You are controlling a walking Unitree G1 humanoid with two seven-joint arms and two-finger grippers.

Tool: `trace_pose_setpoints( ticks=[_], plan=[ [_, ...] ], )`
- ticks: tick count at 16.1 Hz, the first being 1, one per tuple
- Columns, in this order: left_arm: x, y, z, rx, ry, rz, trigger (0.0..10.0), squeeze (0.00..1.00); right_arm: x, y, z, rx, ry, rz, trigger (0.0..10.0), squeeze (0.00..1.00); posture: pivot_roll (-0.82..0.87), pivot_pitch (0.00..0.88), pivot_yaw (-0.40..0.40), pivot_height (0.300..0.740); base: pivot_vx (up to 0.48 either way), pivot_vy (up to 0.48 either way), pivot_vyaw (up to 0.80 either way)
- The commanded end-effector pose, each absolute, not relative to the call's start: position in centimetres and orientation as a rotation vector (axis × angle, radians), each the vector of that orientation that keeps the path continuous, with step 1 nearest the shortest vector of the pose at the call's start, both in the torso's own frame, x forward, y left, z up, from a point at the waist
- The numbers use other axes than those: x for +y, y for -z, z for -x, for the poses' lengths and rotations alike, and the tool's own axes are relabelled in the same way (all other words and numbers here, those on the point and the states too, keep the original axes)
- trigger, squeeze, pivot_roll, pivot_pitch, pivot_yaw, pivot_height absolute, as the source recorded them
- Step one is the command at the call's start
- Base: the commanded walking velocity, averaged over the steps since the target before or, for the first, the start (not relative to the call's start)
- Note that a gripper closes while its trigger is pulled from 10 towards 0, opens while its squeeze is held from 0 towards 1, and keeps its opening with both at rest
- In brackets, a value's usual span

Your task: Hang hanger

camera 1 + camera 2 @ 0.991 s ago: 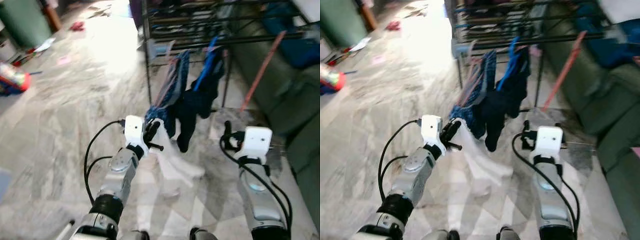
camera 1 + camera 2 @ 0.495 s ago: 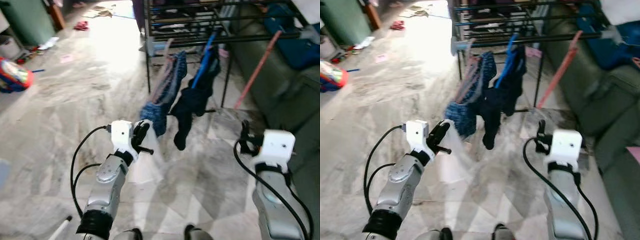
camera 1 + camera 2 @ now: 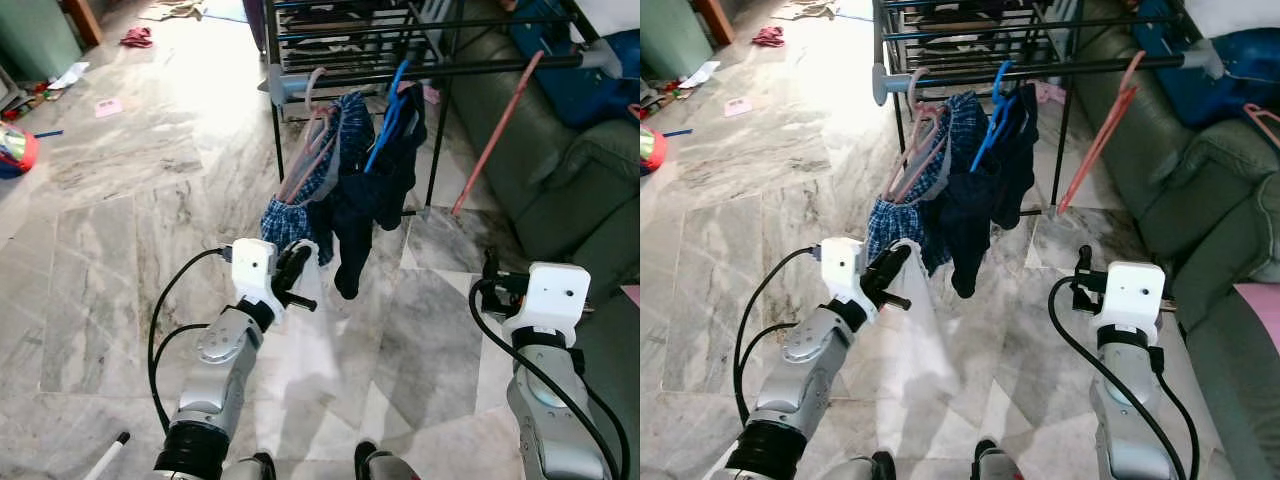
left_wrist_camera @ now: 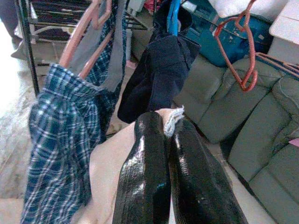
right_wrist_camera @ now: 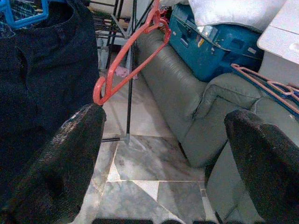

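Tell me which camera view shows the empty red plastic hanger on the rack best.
The right wrist view: the empty red plastic hanger is close and sharp between the open right gripper's fingers, hooked at the top. The eye views show it smaller, slanting down from the black metal rail. The left wrist view shows its hook and one looped end.

marble floor | green sofa right | blue suitcase on sofa | red cloth far floor

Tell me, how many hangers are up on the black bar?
3 that I can tell. A pink hanger holds the checked cloth, a blue hanger holds the dark garment beside it, and a bare red hanger hangs nearest the sofa. More may hide under the clothes.
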State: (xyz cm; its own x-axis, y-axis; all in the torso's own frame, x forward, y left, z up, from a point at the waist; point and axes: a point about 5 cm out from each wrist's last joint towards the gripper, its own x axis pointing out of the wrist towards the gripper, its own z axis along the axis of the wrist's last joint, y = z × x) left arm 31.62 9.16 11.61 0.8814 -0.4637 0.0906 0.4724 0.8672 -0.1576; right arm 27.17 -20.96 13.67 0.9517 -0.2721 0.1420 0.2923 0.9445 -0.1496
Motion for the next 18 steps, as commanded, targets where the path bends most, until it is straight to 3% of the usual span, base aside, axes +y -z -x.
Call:
trace_pose_setpoints(
  ticks=[1, 5, 14, 18],
  plan=[
    [9.10, -11.87, -31.38, -0.062, 0.499, 0.188, 10.0, 0.00, -20.76, -14.01, -27.17, -0.127, 0.283, 0.167, 10.0, 0.00, -0.06, 0.228, 0.023, 0.740, 0.266, 0.000, 0.00],
    [8.99, -11.74, -31.19, -0.055, 0.509, 0.190, 10.0, 0.00, -20.58, -14.15, -27.41, -0.129, 0.267, 0.163, 10.0, 0.00, -0.06, 0.229, 0.015, 0.740, 0.280, 0.000, -0.75],
    [8.90, -11.58, -30.89, -0.045, 0.512, 0.186, 10.0, 0.00, -20.22, -14.19, -27.66, -0.129, 0.249, 0.166, 10.0, 0.00, -0.05, 0.236, 0.013, 0.740, 0.289, 0.000, 0.00],
    [8.97, -11.42, -30.79, -0.037, 0.508, 0.181, 10.0, 0.00, -20.29, -14.16, -27.80, -0.124, 0.253, 0.165, 10.0, 0.00, -0.05, 0.242, 0.012, 0.740, 0.000, 0.000, 0.00]
  ],
)
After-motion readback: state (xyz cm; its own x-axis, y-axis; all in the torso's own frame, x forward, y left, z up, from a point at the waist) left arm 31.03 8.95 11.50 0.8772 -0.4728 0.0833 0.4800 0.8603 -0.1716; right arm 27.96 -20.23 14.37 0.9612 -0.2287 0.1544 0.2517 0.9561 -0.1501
